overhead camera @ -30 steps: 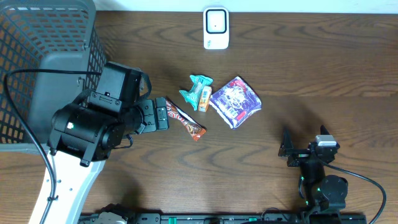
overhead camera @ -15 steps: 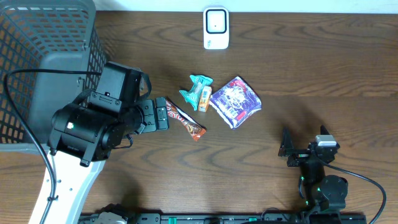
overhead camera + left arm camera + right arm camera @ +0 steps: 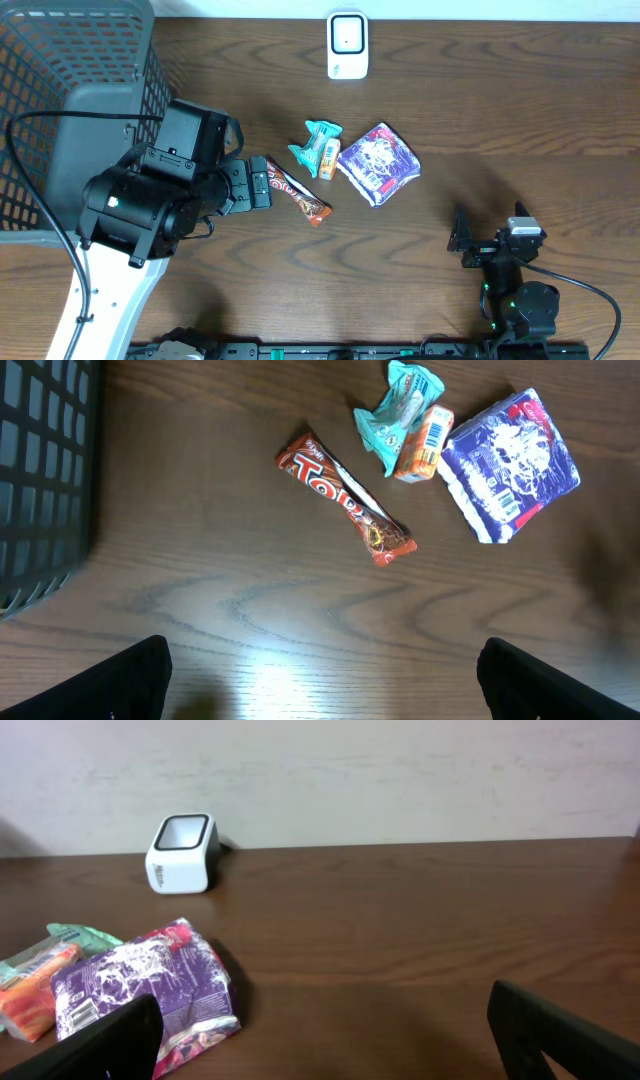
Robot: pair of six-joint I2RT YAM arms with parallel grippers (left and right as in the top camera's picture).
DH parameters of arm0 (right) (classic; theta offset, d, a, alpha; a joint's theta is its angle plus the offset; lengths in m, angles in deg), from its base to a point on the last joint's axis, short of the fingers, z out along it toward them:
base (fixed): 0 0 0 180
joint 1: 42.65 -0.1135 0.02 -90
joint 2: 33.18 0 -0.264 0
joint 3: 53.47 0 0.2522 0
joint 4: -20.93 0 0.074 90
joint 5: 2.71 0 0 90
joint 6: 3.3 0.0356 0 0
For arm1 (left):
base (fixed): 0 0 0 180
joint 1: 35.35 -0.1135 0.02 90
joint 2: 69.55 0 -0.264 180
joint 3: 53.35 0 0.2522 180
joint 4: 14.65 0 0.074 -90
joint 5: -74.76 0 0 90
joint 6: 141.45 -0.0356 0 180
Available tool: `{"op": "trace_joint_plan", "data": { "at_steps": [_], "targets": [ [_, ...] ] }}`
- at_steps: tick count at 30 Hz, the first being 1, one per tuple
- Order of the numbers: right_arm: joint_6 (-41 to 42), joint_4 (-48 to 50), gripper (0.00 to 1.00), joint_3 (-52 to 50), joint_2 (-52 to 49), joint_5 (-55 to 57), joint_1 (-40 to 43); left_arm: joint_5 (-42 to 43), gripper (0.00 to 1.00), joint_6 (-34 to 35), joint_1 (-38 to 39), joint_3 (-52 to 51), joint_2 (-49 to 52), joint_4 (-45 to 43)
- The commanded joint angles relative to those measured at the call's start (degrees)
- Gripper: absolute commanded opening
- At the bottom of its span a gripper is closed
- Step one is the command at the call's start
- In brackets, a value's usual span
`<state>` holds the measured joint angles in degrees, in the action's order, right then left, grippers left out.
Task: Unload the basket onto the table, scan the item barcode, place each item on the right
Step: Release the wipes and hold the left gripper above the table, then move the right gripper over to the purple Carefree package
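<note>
Beside red choc bar [image 3: 297,190], left tool [image 3: 262,183] jaws apart, no mvmt since; right tool [image 3: 488,238] apart too. Pickup pending.

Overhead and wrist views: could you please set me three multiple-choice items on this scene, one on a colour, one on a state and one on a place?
1. The candy bar has a wrapper that is mainly:
A. green
B. red
C. white

2. The left gripper is:
A. open, with nothing between its jaws
B. shut on the candy bar
C. out of every view

3. On the table, the white scanner stands:
A. at the near edge
B. between the left gripper's jaws
C. at the far edge, by itself

Answers:
1. B, as the left wrist view shows a red wrapper with light lettering.
2. A, as its fingers stand wide apart at the bottom corners of the left wrist view, with only bare wood between them.
3. C, as the overhead view shows it at the top edge, apart from everything else.
</note>
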<state>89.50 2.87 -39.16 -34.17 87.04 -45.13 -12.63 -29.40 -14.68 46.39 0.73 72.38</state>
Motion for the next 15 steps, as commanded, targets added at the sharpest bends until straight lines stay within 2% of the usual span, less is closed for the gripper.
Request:
{"op": "trace_joint_plan", "data": {
  "at_steps": [1, 3, 8, 10, 13, 15],
  "targets": [
    [0.74, 0.42, 0.99, -0.22, -0.02, 0.11, -0.22, -0.5, 0.98, -0.57, -0.13, 0.5, -0.2, 0.24],
    [2.89, 4.11, 0.99, -0.2, -0.02, -1.01, -0.22, -0.5, 0.98, -0.57, -0.13, 0.5, -0.2, 0.24],
    [29.44, 14.69, 0.99, -0.2, -0.02, -27.54, -0.24, -0.5, 0.98, -0.57, -0.13, 0.5, -0.2, 0.22],
    [35.95, 15.26, 0.99, -0.2, -0.02, -34.6, -0.24, -0.52, 0.98, -0.57, -0.13, 0.5, -0.2, 0.22],
    [45.48, 20.87, 0.99, -0.22, -0.02, -33.38, -0.24, -0.52, 0.98, -0.57, -0.13, 0.5, -0.2, 0.24],
    [46.25, 28.46, 0.99, -0.17, -0.02, -33.29, -0.24, -0.52, 0.98, -0.57, -0.13, 0.5, -0.2, 0.22]
  ]
}}
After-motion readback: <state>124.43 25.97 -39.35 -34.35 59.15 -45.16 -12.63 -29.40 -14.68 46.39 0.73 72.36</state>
